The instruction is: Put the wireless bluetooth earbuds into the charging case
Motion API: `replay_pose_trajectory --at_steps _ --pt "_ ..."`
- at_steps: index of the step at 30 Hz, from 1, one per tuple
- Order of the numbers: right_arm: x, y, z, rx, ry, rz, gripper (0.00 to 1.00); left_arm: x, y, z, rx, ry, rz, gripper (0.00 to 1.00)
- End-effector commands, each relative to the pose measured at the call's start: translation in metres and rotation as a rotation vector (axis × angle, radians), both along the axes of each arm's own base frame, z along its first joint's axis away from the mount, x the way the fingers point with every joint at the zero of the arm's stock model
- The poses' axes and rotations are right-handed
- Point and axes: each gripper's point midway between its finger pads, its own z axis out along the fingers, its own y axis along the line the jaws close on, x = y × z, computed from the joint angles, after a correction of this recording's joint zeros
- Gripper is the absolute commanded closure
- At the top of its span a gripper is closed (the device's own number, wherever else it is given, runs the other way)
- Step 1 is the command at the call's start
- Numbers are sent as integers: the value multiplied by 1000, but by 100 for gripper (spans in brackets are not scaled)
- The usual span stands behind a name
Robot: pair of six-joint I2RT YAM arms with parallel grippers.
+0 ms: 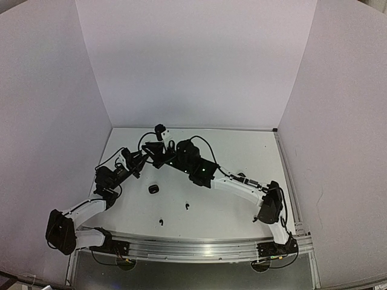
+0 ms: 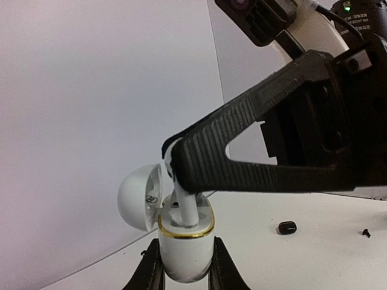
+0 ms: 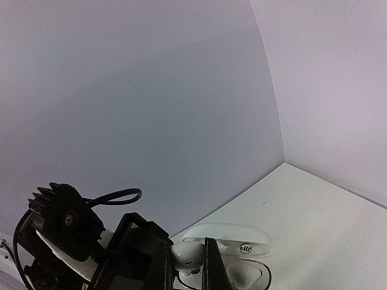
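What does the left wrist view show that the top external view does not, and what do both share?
Only the left wrist view: the left gripper shut on an open white charging case with a gold rim; the right gripper pinching a white earbud, its lower end reaching into the case.
Only the top external view: the left arm and right arm whole, and one black earbud near the front rail.
Both: a small black rounded object and another black earbud lying on the table.
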Motion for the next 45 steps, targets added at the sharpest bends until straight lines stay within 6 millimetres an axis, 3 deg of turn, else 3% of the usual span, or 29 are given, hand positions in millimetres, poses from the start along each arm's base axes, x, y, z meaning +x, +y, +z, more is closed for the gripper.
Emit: replay_pose_trajectory --at_steps 1,8,16,36,45 --pt "1 5 12 23 -49 -28 100 4 3 21 -48 -41 29 100" --pt "10 2 1 -19 -72 -83 100 4 5 21 -50 -40 39 100" --pt "13 1 20 7 -113 -104 100 4 5 21 -48 -39 37 100" --pt "12 15 -32 -67 -42 -65 100 3 3 24 -53 -53 27 100" --pt "11 17 -52 -105 -25 -72 100 13 11 27 -84 -34 84 100"
